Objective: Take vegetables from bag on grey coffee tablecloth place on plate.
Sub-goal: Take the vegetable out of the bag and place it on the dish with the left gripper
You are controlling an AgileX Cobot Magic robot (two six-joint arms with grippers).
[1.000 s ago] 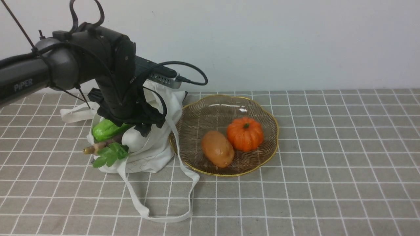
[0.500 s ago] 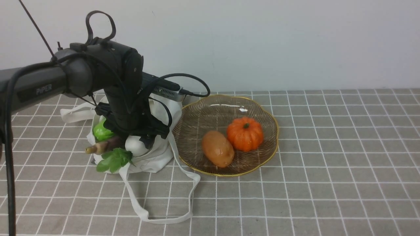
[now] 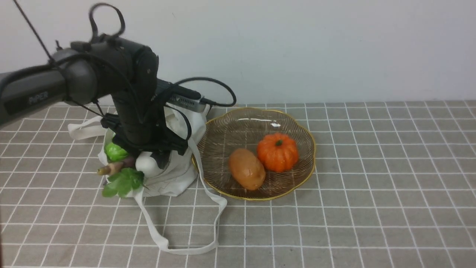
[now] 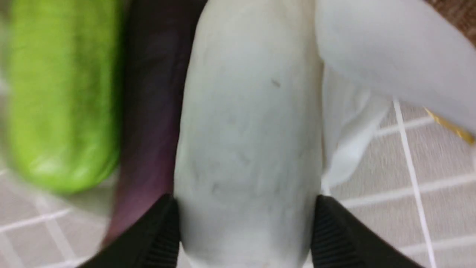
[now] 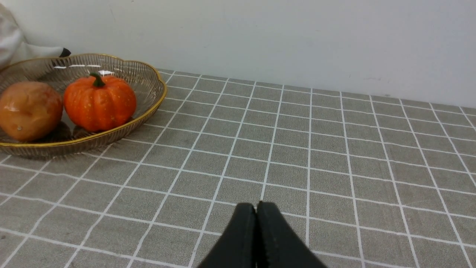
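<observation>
The off-white bag lies on the checked tablecloth, left of the glass plate. The white radish, purple eggplant and green gourd stick out of its mouth. My left gripper is down at the bag mouth. In the left wrist view its black fingers press both sides of the radish, with the eggplant and gourd beside it. My right gripper is shut and empty, low over bare cloth, out of the front view.
An orange toy pumpkin and a brown potato lie in the plate, also seen in the right wrist view. The bag's long strap loops forward over the cloth. A white wall stands behind the table.
My left arm came down onto the bag mouth, and its fingers now sit around the radish. The radish and its leaves shifted slightly left.
</observation>
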